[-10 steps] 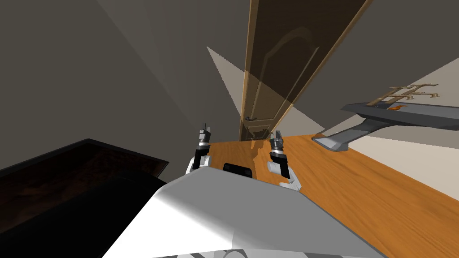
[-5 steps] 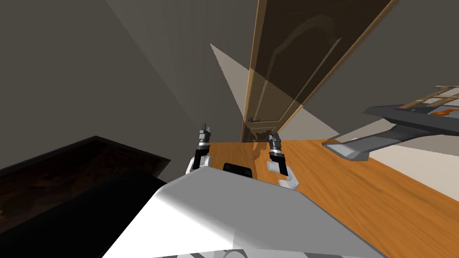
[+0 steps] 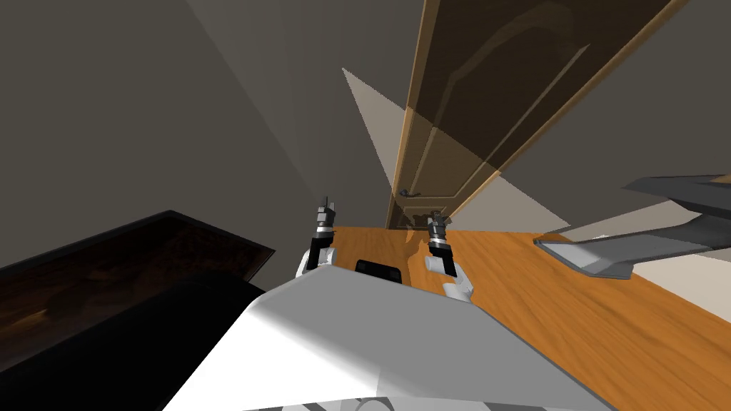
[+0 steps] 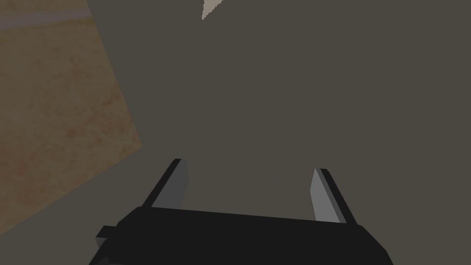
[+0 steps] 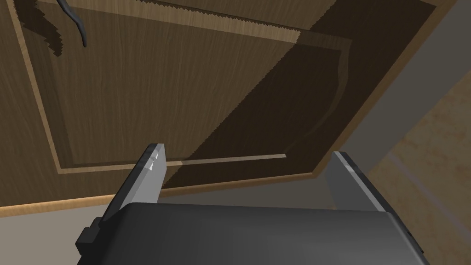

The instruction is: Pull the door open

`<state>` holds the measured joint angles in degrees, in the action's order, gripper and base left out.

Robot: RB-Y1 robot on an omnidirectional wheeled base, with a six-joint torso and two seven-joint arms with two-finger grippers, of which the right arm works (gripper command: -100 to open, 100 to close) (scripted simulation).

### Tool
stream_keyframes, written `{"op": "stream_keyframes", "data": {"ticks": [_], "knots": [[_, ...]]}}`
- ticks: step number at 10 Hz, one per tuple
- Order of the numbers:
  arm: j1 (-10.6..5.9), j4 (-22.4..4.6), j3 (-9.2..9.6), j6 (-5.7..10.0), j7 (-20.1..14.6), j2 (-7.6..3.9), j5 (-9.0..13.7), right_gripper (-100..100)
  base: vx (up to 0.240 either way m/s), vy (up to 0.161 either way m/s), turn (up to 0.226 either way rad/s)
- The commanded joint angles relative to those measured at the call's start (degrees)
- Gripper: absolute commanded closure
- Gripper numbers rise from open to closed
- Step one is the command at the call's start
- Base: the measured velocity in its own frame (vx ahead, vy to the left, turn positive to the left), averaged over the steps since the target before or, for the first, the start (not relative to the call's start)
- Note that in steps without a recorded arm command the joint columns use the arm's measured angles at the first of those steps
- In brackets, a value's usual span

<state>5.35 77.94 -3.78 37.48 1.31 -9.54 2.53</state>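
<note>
Just left of centre in the head view, the left gripper faces a grey wall, its fingers spread wide and empty. The brown door rises upper centre, with its dark handle low. The right gripper points at the door's upper panel, its fingers apart and empty.

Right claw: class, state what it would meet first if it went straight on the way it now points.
The right claw, open, points at the brown door: it would likely meet its upper panel first, well away from the dark handle. Depth is unclear.
</note>
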Motion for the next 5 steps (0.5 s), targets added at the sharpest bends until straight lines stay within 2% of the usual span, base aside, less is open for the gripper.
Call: {"op": "stream_keyframes", "data": {"ticks": [1,2,5], "knots": [[-0.61,-1.83,-0.12,-0.17,-0.15,-0.25,0.25,-100,0.064,-0.032,0.05],[-1.46,-3.82,-0.25,-0.12,-0.25,-0.54,0.59,-100,0.053,-0.025,0.093],[-4.01,-9.78,-0.66,0.02,-0.54,-1.42,1.61,-100,0.079,-0.047,0.169]]}}
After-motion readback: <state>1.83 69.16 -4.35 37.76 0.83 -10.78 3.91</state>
